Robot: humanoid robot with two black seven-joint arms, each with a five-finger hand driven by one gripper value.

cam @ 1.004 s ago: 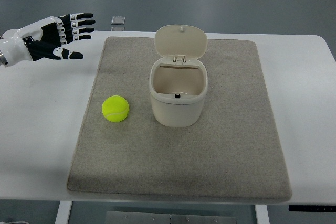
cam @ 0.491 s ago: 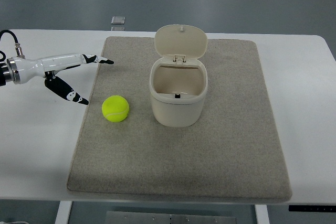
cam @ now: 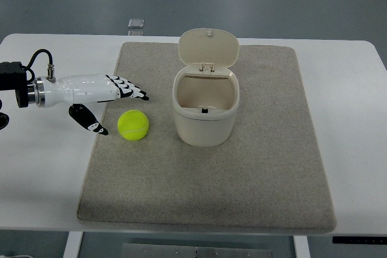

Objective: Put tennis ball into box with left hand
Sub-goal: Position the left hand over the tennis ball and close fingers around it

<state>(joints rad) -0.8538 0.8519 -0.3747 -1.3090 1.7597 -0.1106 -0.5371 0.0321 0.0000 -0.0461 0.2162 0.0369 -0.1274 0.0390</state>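
Left hand (cam: 100,98) now low over mat's (cam: 205,179) left edge, just beside ball (cam: 133,125), at its 9–10 o'clock; a second ago it hung well off at mat's far-left corner. Fingers (cam: 130,89) extended above ball, thumb (cam: 91,122) dropped below: wide open, holding nothing. Reach nearly done (grasp not yet begun). Ball unmoved on mat, at 9 o'clock from box (cam: 205,110), near but apart. Box lid (cam: 208,45) up, mouth clear. Next likely: slide in, close round ball.
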